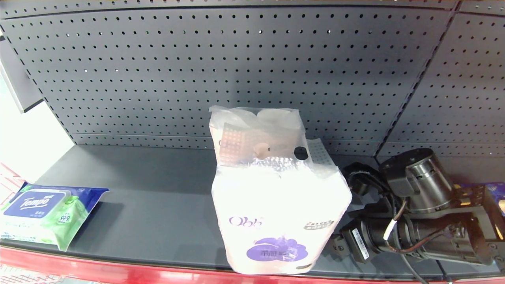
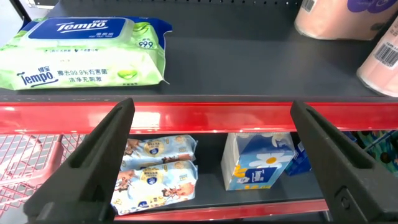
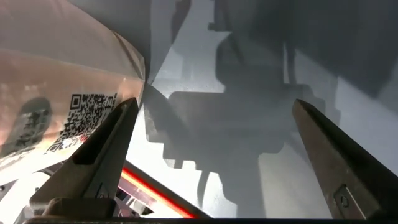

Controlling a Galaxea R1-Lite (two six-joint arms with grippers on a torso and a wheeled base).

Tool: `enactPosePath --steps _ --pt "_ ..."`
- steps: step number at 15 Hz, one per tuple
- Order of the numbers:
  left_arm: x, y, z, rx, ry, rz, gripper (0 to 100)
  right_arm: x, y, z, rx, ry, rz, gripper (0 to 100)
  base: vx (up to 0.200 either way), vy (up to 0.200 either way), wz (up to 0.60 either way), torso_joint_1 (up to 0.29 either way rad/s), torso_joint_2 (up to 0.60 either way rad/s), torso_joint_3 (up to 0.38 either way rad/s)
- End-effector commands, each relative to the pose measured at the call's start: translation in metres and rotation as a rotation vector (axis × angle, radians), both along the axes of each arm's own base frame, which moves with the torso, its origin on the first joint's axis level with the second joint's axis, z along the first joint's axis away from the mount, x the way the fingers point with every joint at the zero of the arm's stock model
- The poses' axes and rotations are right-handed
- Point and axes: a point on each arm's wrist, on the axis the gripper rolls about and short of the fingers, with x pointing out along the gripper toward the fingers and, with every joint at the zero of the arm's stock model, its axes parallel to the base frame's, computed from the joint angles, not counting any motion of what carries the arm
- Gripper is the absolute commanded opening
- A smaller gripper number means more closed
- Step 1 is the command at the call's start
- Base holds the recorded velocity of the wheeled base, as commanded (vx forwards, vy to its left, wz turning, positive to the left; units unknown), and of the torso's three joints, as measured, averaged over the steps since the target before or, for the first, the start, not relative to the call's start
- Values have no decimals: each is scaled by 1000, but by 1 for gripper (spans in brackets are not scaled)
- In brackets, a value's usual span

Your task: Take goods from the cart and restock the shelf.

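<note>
Seen from the head: toilet paper pack [image 1: 276, 213] upright at the shelf [image 1: 158, 189] front, wet wipes pack [image 1: 43, 215] flat at left. Added by the left wrist: left hand [image 2: 212, 106] spread wide, empty, small packs [image 2: 155, 174] one level below. Added by the right wrist: right hand [image 3: 216, 102] spread too, toilet paper pack just beside one finger.

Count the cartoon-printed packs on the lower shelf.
2: one pack at the back, a second pack in front, both beside the blue box. The left claw may hide others.
</note>
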Motion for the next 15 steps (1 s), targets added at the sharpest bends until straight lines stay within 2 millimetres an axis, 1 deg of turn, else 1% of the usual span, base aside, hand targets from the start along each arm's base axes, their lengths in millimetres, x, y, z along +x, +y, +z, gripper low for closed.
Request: enactPosePath --steps 1,4,12,15 --pt "0 0 0 0 1 1 100 0 3 -1 -3 3 9 100 0 0 0 0 0 0" --pt "0 0 0 0 1 1 100 0 4 -2 -4 5 13 100 0 0 0 0 0 0" --pt "0 0 0 0 1 2 100 8 13 -4 -10 12 20 100 0 0 0 0 0 0" --pt "0 0 0 0 1 8 100 6 16 -5 -11 13 32 100 0 0 0 0 0 0"
